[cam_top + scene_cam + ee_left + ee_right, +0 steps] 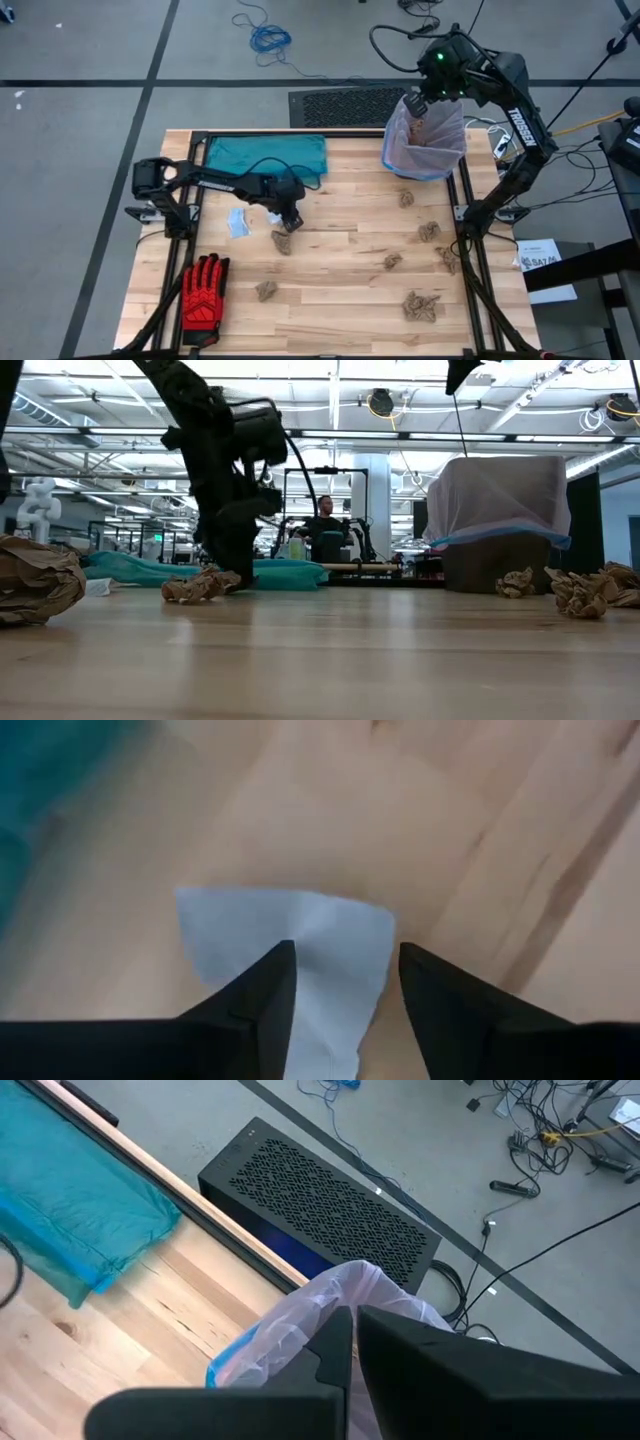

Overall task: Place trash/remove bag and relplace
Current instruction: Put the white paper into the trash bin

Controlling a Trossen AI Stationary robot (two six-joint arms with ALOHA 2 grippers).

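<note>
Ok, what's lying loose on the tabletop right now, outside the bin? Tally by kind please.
Crumpled brown paper wads: 7
White scraps: 2, one small, by the left claw
Red-and-black glove: 1
Teal bag: 1
Total: 11

Seven paper wads (421, 305) on the table, perhaps more; one bag (424, 140); one glove (203, 296).

Matt pale wood table (340, 290), crinkly translucent plastic bag (424, 140), crumpled brown paper wads (420, 306), prob. cloth red glove (203, 292)
</note>
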